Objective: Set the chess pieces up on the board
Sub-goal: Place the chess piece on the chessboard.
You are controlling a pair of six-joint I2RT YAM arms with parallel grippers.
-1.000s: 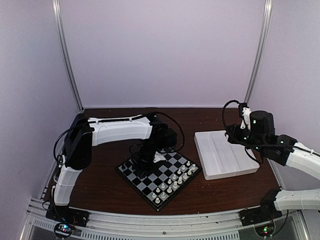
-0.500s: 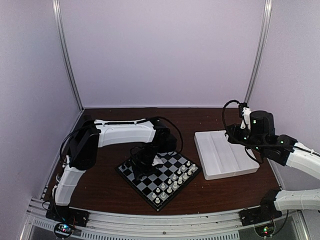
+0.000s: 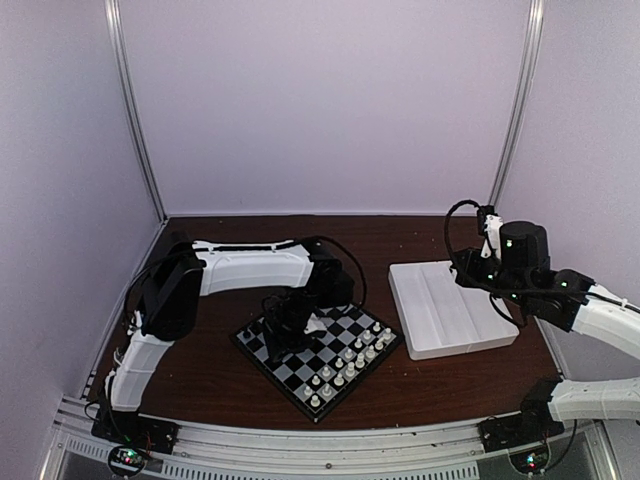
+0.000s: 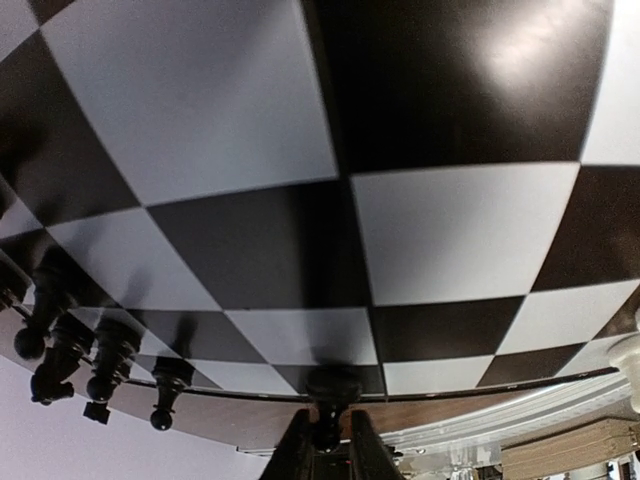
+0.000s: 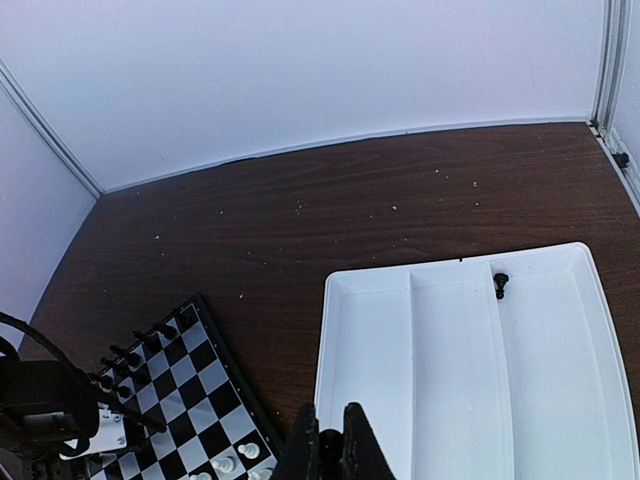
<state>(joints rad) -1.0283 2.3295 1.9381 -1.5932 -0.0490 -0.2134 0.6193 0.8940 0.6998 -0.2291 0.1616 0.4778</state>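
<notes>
Dark wooden bench (image 3: 200, 375) under lilac walls; chessboard (image 3: 285, 372) near its front edge, left gripper (image 4: 330, 445) at the board's near-left edge, flanking a black pawn (image 4: 333, 385), grip or release unclear; right gripper (image 5: 330, 440) clenched on a black piece over white tray (image 5: 560, 400), one black piece (image 5: 501, 284) inside

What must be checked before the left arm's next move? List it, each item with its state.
1. Black chessman upright on the chessboard's edge row: ok.
2. Left claw clear of that chessman: cannot tell; its fingers flank the chessman's top.
3. Neighbouring black pieces standing: ok.
4. Right claw shut on a black piece, above the white tray: ok.
5. Tray emptied of black pieces: not ok; one stray black piece lies in it.
</notes>
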